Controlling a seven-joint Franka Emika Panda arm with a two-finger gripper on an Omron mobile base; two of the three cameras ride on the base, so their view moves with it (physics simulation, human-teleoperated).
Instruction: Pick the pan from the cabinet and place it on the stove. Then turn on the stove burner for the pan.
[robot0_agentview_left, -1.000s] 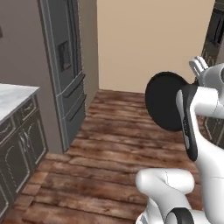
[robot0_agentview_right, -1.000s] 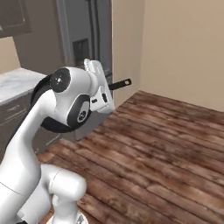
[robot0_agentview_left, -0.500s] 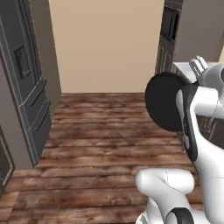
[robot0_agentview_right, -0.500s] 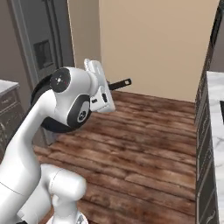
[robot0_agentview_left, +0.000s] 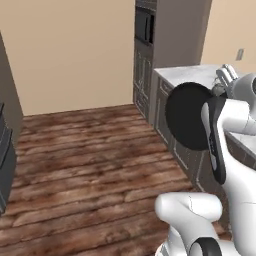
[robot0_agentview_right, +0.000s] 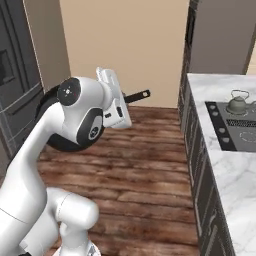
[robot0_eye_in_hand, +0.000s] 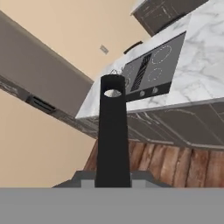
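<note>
Pan (robot0_agentview_left: 189, 116) held upright beside arm; gripper (robot0_eye_in_hand: 113, 177) clamped on its handle (robot0_eye_in_hand: 113, 135).

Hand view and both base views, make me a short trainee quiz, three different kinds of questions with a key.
1. True or false: the wide round matte-black frying pan already rests on the flat black glass cooktop.
2. What does the pincer grip? A) a cooktop knob B) the pan's long black handle C) nothing
3. Fill in: the small teapot stands at the cooktop's ___ end, as the right base view shows it.

Key: 1 false; 2 B; 3 far
</note>
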